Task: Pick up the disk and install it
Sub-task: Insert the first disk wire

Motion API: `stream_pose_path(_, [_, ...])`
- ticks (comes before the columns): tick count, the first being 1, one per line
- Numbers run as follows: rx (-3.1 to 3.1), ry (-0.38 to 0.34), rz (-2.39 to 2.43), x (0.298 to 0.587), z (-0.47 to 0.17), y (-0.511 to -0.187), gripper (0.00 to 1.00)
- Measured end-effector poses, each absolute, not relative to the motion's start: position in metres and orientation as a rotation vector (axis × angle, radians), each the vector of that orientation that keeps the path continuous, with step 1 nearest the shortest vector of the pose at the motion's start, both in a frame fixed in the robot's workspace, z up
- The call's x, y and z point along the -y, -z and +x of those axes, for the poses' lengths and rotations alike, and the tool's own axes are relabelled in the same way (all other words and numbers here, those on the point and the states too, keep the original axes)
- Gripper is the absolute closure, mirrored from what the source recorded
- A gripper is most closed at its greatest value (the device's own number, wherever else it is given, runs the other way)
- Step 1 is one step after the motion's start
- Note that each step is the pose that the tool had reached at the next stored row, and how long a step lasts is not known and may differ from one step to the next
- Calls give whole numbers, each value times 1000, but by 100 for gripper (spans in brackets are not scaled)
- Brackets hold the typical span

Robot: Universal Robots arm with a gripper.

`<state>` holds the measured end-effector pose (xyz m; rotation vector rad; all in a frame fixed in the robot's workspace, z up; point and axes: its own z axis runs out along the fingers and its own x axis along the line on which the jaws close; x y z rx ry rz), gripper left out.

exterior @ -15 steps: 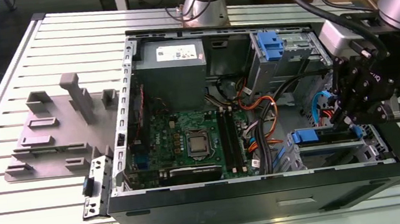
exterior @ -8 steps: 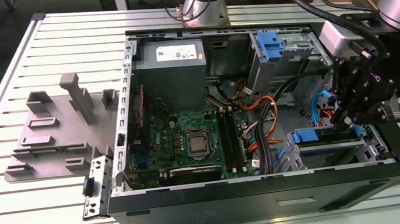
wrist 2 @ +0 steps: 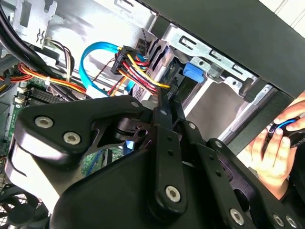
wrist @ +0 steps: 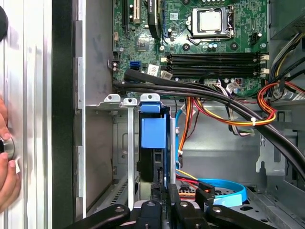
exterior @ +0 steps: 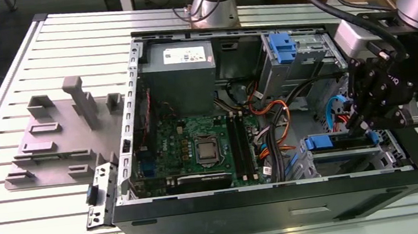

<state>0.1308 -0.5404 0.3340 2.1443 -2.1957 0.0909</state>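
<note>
The disk (exterior: 341, 141) stands on edge in the metal drive bay at the open computer case's front corner, on the exterior view's right. Its blue carrier tab (wrist: 153, 128) faces the motherboard, and the dark drive body (wrist: 148, 167) runs back from it. My gripper (exterior: 359, 129) hangs right over the bay. In the first wrist view its black fingers (wrist: 177, 202) sit close together around the disk's near end, so the gripper (wrist: 165, 194) looks shut on it. The second wrist view shows the gripper (wrist 2: 167, 98) narrowed to a point beside the bay's wall and the blue tab (wrist 2: 193, 72).
Orange, yellow and black cable bundles (wrist: 224, 107) and a blue data cable (wrist 2: 93, 57) cross close beside the bay. The motherboard (exterior: 204, 146), a grey power supply (exterior: 180, 67) and an upper bay with a blue bracket (exterior: 283, 48) fill the case. A person's hand (wrist 2: 274, 152) rests outside the case wall.
</note>
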Motion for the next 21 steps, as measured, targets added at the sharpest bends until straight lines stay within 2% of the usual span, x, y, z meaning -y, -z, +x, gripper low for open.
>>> stream_pose_path(21, [2210, -82, 2146, 543, 131, -332, 83])
